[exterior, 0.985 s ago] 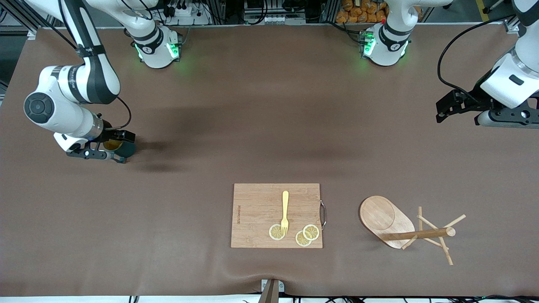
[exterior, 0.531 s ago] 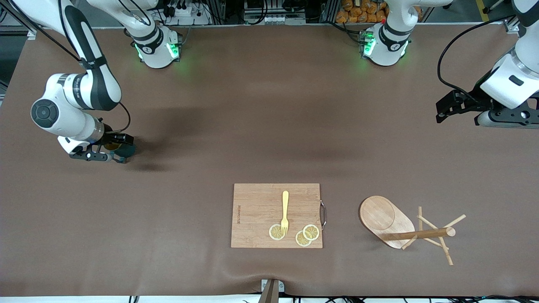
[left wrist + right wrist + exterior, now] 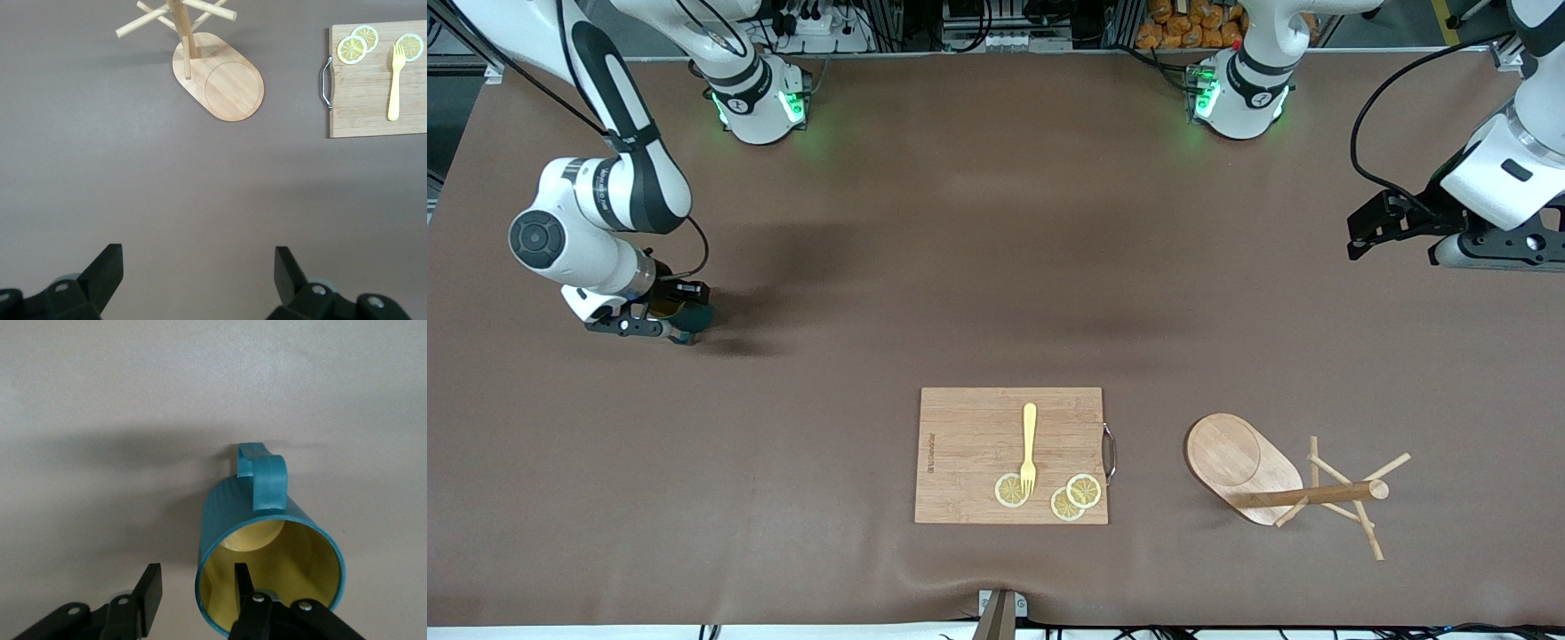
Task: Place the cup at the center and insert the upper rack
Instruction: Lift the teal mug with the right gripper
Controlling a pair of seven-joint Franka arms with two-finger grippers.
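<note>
The dark teal cup (image 3: 696, 316) with a yellow inside stands on the table at the right arm's end. My right gripper (image 3: 660, 325) is at its rim. In the right wrist view the gripper (image 3: 197, 580) is open, with one finger (image 3: 243, 587) inside the cup (image 3: 267, 527) and the other outside the wall, a gap between them. The handle points away from the gripper. The upper rack (image 3: 1254, 471), a wooden mug tree, stands upright near the front camera, toward the left arm's end. My left gripper (image 3: 199, 267) is open and empty, waiting above bare table (image 3: 1494, 253).
A wooden cutting board (image 3: 960, 462) with a yellow fork (image 3: 1029, 447) and lemon slices (image 3: 1074, 496) lies mid-table near the front camera, beside the rack. The left wrist view also shows the rack (image 3: 227, 83) and the board (image 3: 373, 100).
My right arm has shifted slightly toward the cup and the gripper now covers more of its rim. The cup and the left arm have not moved.
</note>
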